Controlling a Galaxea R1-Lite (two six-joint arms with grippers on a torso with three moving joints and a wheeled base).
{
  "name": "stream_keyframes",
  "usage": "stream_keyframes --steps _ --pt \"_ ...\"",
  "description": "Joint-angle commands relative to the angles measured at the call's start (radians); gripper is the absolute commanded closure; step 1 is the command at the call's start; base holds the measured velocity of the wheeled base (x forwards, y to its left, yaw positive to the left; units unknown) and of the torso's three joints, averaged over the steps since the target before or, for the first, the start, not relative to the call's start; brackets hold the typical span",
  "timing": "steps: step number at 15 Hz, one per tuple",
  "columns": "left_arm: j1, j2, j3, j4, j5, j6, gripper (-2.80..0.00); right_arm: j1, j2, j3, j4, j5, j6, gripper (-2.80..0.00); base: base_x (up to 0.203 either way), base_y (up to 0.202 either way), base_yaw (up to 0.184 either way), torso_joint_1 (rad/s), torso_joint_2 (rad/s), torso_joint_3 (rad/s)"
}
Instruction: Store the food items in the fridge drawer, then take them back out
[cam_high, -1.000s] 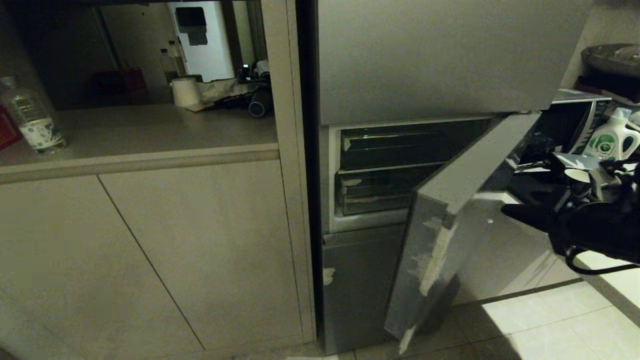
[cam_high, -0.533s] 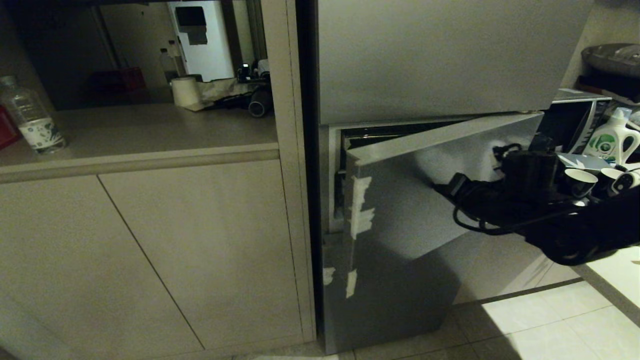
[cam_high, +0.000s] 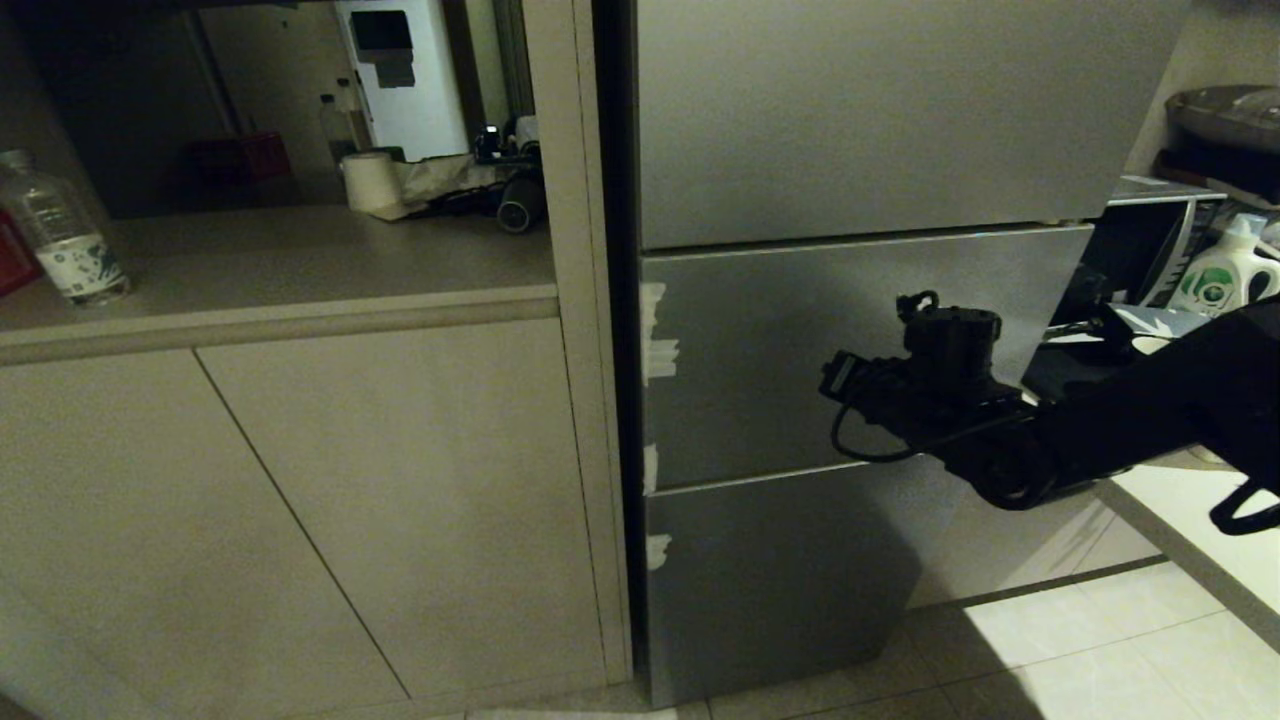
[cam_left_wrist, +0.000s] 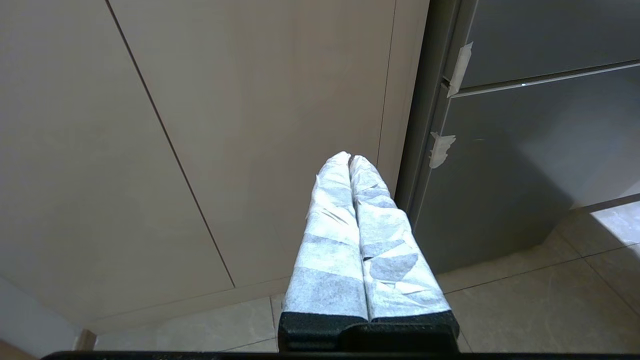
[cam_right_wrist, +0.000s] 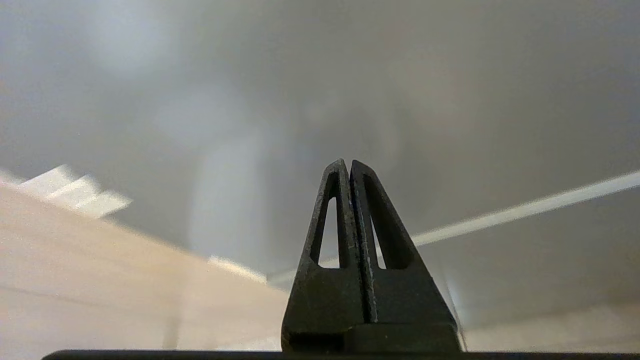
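The right hand (cam_right_wrist: 349, 167), fingers pressed together and empty, reaches level across from the right on its black arm (cam_high: 1100, 430), tips against the grey fridge's middle door (cam_high: 780, 350), which is flush shut. The fridge drawer and food items are hidden behind that door. The left hand (cam_left_wrist: 350, 160), paper-wrapped fingers together, hangs low near the fridge's bottom corner, before the beige cabinet (cam_left_wrist: 225, 125).

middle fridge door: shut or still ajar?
Shut. The middle fridge door sits flush between the panels above and below, no drawer showing; the right gripper, fingers closed, is at its face.
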Motion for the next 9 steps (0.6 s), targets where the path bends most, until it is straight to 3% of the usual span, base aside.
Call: stream_keyframes --steps 1,5,9 --pt "0.0 0.0 0.001 -0.001 0.0 0.0 0.0 -0.006 -0.203 0.144 -0.004 0.002 0.001 0.0 0.0 0.0 0.0 0.0 0.0 0.0" --pt "0.0 0.0 0.0 0.0 0.0 0.0 0.0 -0.049 -0.602 0.404 0.042 0.002 -0.028 0.0 0.0 0.0 0.0 0.0 0.0 0.0" --pt "0.0 0.001 0.0 0.0 0.0 0.0 0.0 -0.133 -1.226 0.694 0.195 -0.004 -0.207 0.0 0.0 0.0 0.0 0.0 0.0 0.0"
